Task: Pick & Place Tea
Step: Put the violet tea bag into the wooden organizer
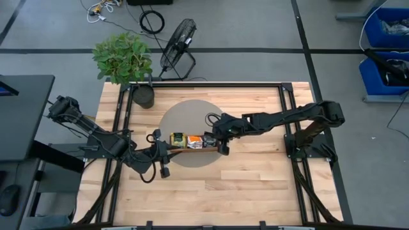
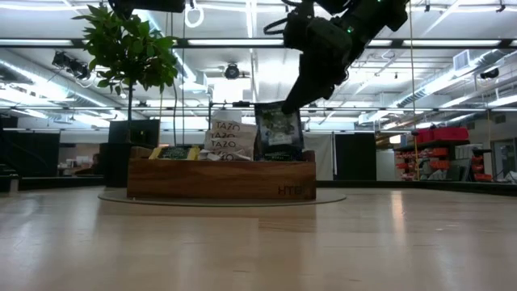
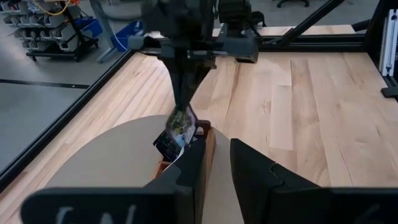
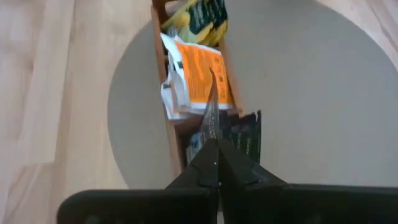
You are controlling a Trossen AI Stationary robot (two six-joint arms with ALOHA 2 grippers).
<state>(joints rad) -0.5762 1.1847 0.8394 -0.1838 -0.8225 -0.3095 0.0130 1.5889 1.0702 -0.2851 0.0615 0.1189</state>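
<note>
A long brown wooden tray (image 2: 218, 179) lies on a round grey mat (image 1: 185, 115) at mid-table. Yellow-green (image 1: 179, 139) and orange-and-white tea sachets (image 4: 202, 74) stand in it. My right gripper (image 2: 284, 103) is over the tray's right end, shut on a dark navy sachet (image 2: 279, 129). My left gripper (image 3: 217, 143) is at the tray's left end, with a gap between its fingers. One finger (image 3: 186, 171) hides that end. My right gripper pinches the navy sachet's upper edge (image 2: 283, 109) between its two fingers, slanting down from above and from the table's right. The sachet hangs upright below the fingers, its lower part behind the tray's wall. Whether my left gripper touches the tray, I cannot tell.
A potted plant (image 1: 124, 61) stands at the table's far left corner. Black frame rails (image 1: 284, 108) run along the left, right and far sides. A fan (image 1: 177, 45) sits on the floor beyond the far edge. Bare wood lies toward the near edge.
</note>
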